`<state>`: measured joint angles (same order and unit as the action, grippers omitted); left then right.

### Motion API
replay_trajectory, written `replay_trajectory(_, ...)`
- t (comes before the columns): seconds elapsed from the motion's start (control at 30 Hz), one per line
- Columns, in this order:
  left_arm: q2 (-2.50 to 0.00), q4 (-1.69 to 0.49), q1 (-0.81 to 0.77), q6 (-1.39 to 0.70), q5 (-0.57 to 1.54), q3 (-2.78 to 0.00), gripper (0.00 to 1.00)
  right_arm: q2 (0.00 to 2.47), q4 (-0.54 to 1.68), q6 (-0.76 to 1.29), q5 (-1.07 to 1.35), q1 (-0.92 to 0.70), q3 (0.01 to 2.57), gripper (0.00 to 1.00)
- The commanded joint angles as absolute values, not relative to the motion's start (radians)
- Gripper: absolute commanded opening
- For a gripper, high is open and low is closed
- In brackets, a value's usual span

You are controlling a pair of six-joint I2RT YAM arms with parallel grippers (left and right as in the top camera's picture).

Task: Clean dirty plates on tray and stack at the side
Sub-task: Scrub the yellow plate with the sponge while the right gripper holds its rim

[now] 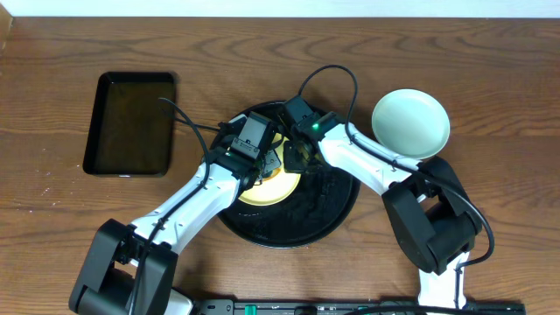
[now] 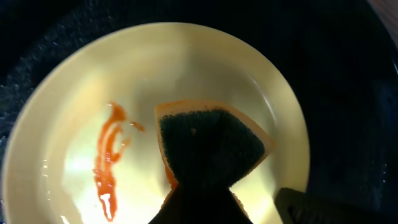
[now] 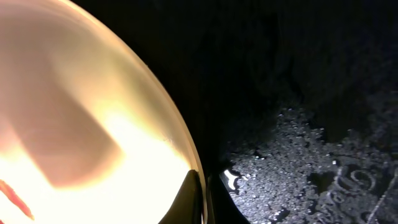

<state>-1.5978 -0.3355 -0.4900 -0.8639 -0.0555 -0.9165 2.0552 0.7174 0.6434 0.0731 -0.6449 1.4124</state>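
Where the yellow plate (image 2: 205, 68) sits in the tray (image 1: 324, 214), our left gripper (image 1: 265, 163) has its jaws clamped on a sponge (image 2: 208, 146) pressed to the plate beside an orange smear (image 2: 107, 165). Our right gripper (image 3: 202, 199) pinches the plate's rim, jaws nearly together. A mint plate (image 1: 411, 122) lies just outside the tray.

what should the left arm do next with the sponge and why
Probably slide the dark green orange-edged sponge, held in the left tool, sideways across the pale yellow round plate onto the orange sauce smear. The sponge sits beside the streak, not on it, so that streak looks unwiped.
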Motion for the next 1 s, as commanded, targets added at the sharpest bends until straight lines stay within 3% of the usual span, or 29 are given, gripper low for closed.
replay_trajectory(0.0,-1.629,-0.335,-0.490,-0.847,-0.091,-0.894,0.08,2.064,0.720,0.657,0.048,-0.635,1.410,0.01)
replay_trajectory(0.57,-1.706,-0.297,-0.490,-0.844,-0.008,-0.893,0.08,2.064,0.722,0.657,0.023,-0.635,1.410,0.01)
replay_trajectory(0.97,-1.706,-0.344,-0.435,-0.632,-0.014,-0.893,0.08,2.064,0.734,0.646,0.023,-0.635,1.410,0.01)
